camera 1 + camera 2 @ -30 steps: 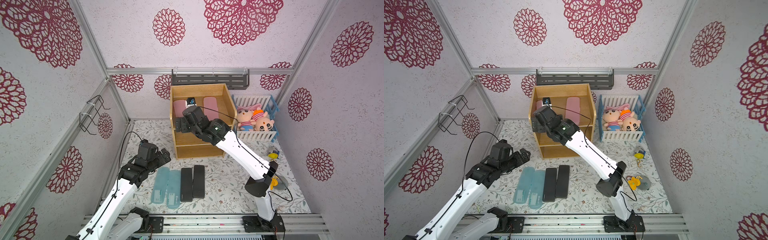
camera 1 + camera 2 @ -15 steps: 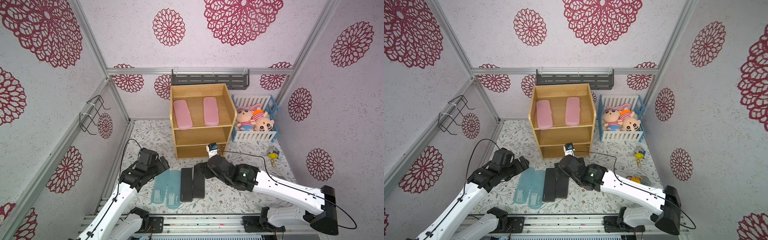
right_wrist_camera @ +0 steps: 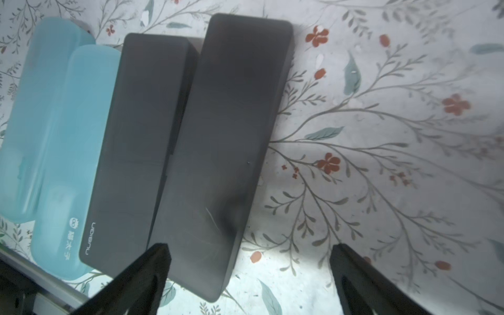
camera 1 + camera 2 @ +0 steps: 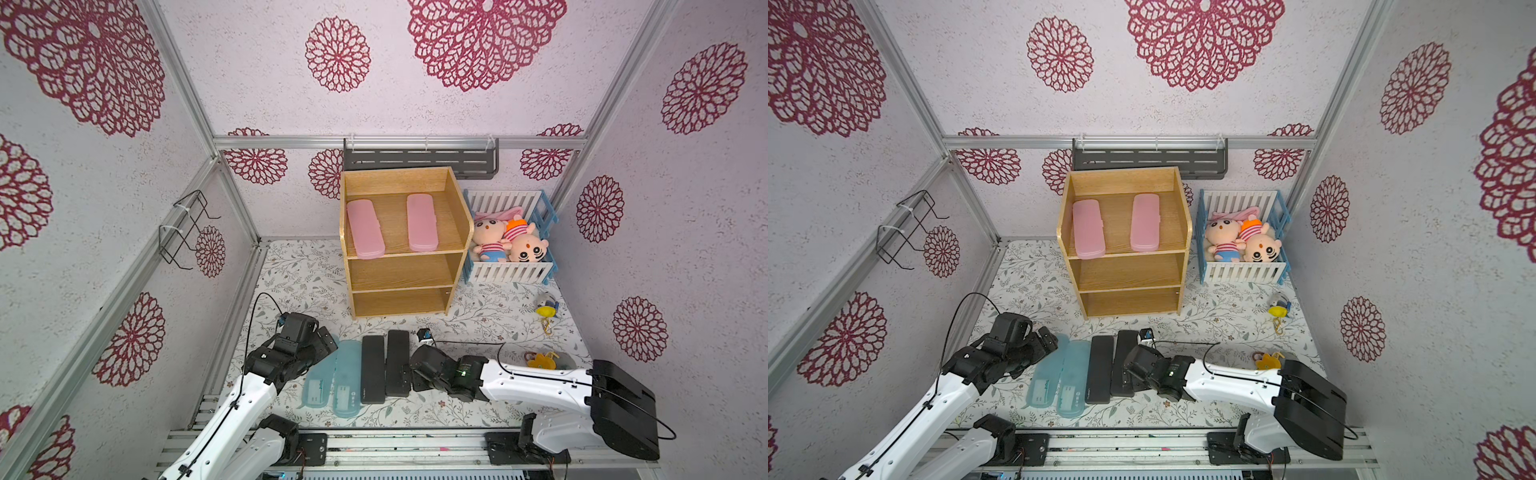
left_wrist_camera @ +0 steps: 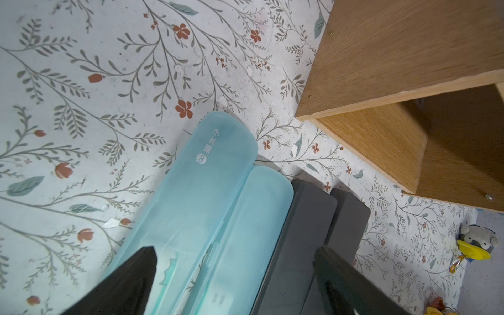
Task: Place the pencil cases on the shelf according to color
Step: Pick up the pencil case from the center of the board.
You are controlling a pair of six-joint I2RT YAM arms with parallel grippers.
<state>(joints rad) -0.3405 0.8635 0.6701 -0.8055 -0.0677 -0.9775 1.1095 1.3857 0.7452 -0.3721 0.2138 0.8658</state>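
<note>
**Pinks are shelved, and the right arm is swinging down to the black pair**

The oak shelf (image 4: pixel 405 272) is now carrying both pink pencil cases (image 4: pixel 365 228) on its top tier, lying apart, while the two lower tiers are sitting bare. The right arm, up at that tier a second ago, is now stretching low across the floral worktop (image 4: pixel 478 316). The right claw (image 3: pixel 249 251) is gaping fully wide and gripping nothing, hovering over the outer black pencil case (image 3: pixel 226 141). The left claw (image 5: pixel 236 251) is hanging open and empty above the light blue pencil cases (image 5: pixel 207 207). Those four are lying packed side by side before the shelf, so black looks like the next colour.
</note>
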